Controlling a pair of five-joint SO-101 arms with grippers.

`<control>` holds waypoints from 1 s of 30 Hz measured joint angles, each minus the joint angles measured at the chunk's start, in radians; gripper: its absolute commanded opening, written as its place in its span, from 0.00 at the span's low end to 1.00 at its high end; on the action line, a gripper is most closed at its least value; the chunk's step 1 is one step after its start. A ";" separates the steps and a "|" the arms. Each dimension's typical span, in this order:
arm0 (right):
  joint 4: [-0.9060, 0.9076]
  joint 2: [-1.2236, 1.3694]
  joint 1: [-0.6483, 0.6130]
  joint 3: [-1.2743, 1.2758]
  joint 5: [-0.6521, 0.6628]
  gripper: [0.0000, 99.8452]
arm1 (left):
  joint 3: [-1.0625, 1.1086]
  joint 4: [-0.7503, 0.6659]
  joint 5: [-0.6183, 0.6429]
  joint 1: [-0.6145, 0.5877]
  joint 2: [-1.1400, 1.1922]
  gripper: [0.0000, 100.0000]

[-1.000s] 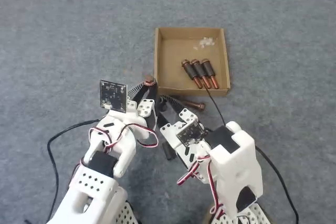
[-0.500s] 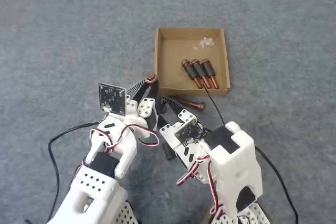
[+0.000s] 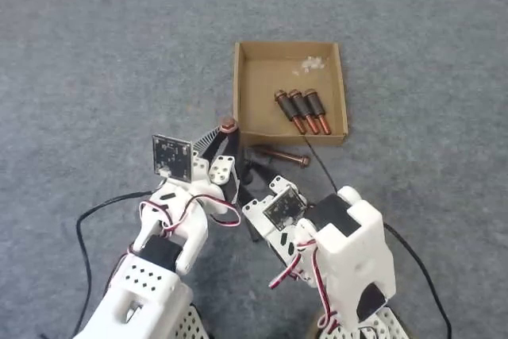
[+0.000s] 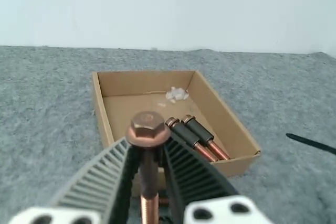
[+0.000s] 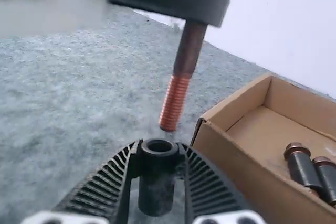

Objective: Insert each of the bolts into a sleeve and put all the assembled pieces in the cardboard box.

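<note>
My left gripper (image 4: 148,166) is shut on a copper bolt (image 4: 147,153), head up and threaded end down; from above its head (image 3: 228,125) shows just off the cardboard box's (image 3: 239,93) near-left corner. My right gripper (image 5: 157,174) is shut on an upright black sleeve (image 5: 156,179), its hole facing up. The bolt's threaded tip (image 5: 175,102) hangs just above and beyond the sleeve. Three assembled pieces (image 3: 304,111) lie in the box. Another bolt (image 3: 282,155) lies on the carpet in front of the box.
Grey carpet (image 3: 103,77) covers the table. A small white scrap (image 3: 313,62) sits in the box's far corner. A black cable (image 3: 321,160) runs from the box front toward the right arm. A dark piece (image 3: 254,232) lies between the arms.
The right arm has drawn slightly back toward its base. The left gripper with its bolt stayed near the box corner, and the right gripper has slid lower under it.
</note>
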 measured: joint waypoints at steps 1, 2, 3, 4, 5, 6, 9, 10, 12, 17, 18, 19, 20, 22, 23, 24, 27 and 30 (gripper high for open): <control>0.000 -0.002 -0.002 0.002 -0.002 0.01 | 0.002 0.000 0.000 0.000 0.000 0.01; 0.000 -0.003 -0.002 0.000 -0.009 0.01 | 0.002 0.000 0.000 0.000 0.000 0.01; 0.000 -0.003 -0.002 0.000 -0.014 0.01 | 0.002 0.000 0.000 0.000 0.000 0.01; 0.000 -0.003 -0.002 0.000 -0.017 0.01 | 0.002 0.000 0.000 0.002 0.000 0.01; 0.000 -0.003 -0.002 0.000 -0.018 0.01 | 0.002 0.000 0.000 0.002 0.000 0.01; 0.000 -0.003 -0.002 0.000 -0.018 0.01 | 0.002 0.000 0.000 0.002 0.000 0.01; 0.000 -0.003 -0.002 0.003 -0.021 0.01 | 0.002 0.000 0.000 0.002 0.000 0.01; 0.000 -0.003 -0.002 0.003 -0.021 0.01 | 0.002 0.000 0.000 0.002 0.000 0.01; 0.000 -0.003 -0.002 0.003 -0.026 0.01 | 0.002 0.000 0.000 0.002 0.000 0.01; 0.000 -0.003 -0.002 0.003 -0.029 0.01 | 0.009 0.003 0.000 0.002 0.000 0.01; -0.003 -0.003 -0.002 0.003 -0.029 0.01 | 0.012 0.003 0.000 0.002 0.000 0.01; -0.011 -0.003 -0.002 0.003 -0.029 0.01 | 0.025 0.003 0.000 0.002 0.000 0.01; -0.017 -0.003 -0.002 0.005 -0.031 0.01 | 0.035 0.003 0.000 0.005 0.000 0.01; -0.028 -0.006 0.002 0.008 -0.054 0.01 | 0.051 0.003 -0.005 0.028 0.000 0.01; -0.029 -0.008 0.005 0.008 -0.060 0.01 | 0.054 0.003 -0.005 0.031 0.000 0.01; -0.029 -0.008 0.005 0.008 -0.064 0.01 | 0.054 0.003 -0.005 0.034 0.000 0.01; -0.029 -0.009 0.008 0.008 -0.069 0.01 | 0.054 0.003 -0.005 0.038 0.000 0.01; -0.034 -0.009 0.008 0.008 -0.072 0.01 | 0.054 0.003 -0.005 0.038 0.000 0.01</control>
